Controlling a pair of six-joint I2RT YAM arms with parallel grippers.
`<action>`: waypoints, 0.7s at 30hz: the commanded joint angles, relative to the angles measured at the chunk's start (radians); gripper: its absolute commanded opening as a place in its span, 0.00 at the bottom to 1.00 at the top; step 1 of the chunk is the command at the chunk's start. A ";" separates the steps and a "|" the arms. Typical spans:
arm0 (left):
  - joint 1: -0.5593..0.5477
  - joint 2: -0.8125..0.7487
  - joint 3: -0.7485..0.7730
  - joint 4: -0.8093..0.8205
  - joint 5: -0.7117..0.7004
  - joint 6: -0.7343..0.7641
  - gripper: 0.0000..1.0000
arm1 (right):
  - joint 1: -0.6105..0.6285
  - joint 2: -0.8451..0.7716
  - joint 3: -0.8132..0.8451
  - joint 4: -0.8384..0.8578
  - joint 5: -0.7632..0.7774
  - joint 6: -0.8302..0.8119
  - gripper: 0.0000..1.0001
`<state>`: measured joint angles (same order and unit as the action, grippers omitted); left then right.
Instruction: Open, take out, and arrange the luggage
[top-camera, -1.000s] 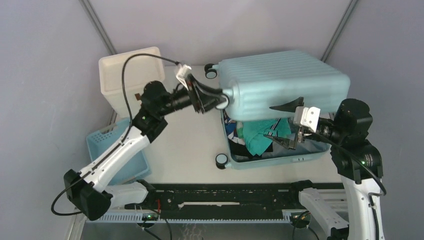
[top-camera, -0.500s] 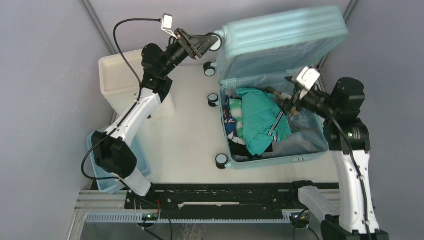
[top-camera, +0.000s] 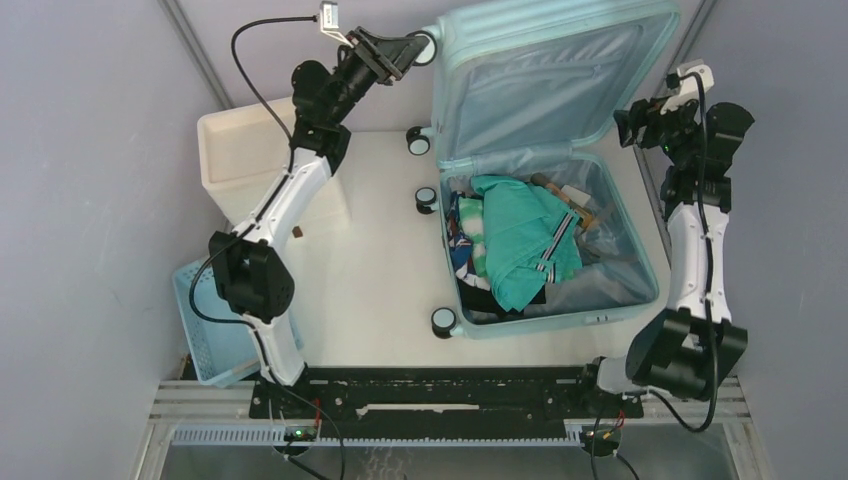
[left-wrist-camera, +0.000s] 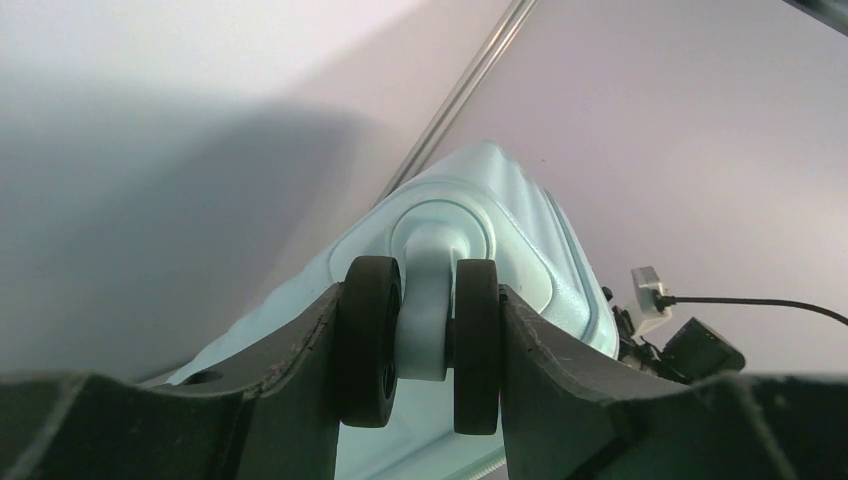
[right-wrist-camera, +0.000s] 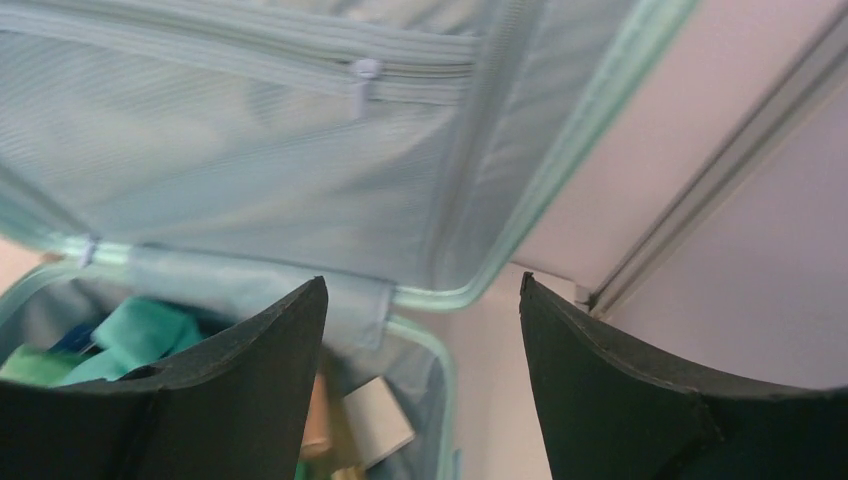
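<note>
The light-blue luggage (top-camera: 560, 322) lies open on the table with its lid (top-camera: 540, 90) standing up at the back, the lining and a zip pocket (right-wrist-camera: 300, 90) showing. My left gripper (top-camera: 418, 48) is shut on the lid's black corner wheel (left-wrist-camera: 423, 340), one finger against each side of it. The right gripper (top-camera: 632, 118) hangs open and empty beside the lid's right edge, above the shell's back right corner. Inside lie a teal garment (top-camera: 520, 245), striped clothes (top-camera: 462, 245) and a brown item (top-camera: 572, 205).
A white drawer unit (top-camera: 250, 160) stands at the back left, and a blue lattice basket (top-camera: 215, 330) sits in front of it. Luggage wheels (top-camera: 426, 197) stick out on the left side. A black rail (top-camera: 450, 390) runs along the near edge.
The lid has swung from about half open to upright, carried by my left gripper on its wheel. My right gripper has pulled out of the luggage, up and to the right.
</note>
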<state>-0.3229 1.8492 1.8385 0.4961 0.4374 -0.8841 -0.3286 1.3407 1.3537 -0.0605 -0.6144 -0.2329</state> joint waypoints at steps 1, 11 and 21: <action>0.052 0.021 0.083 -0.041 -0.125 0.076 0.00 | -0.031 0.086 0.068 0.274 0.045 0.088 0.78; 0.058 0.048 0.102 -0.042 -0.126 0.062 0.00 | -0.044 0.339 0.278 0.422 0.006 0.247 0.67; 0.060 0.068 0.108 -0.047 -0.130 0.063 0.00 | -0.031 0.537 0.531 0.401 -0.055 0.284 0.17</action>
<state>-0.3111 1.8984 1.8950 0.4866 0.4194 -0.9012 -0.3691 1.8477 1.8042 0.3027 -0.6357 0.0208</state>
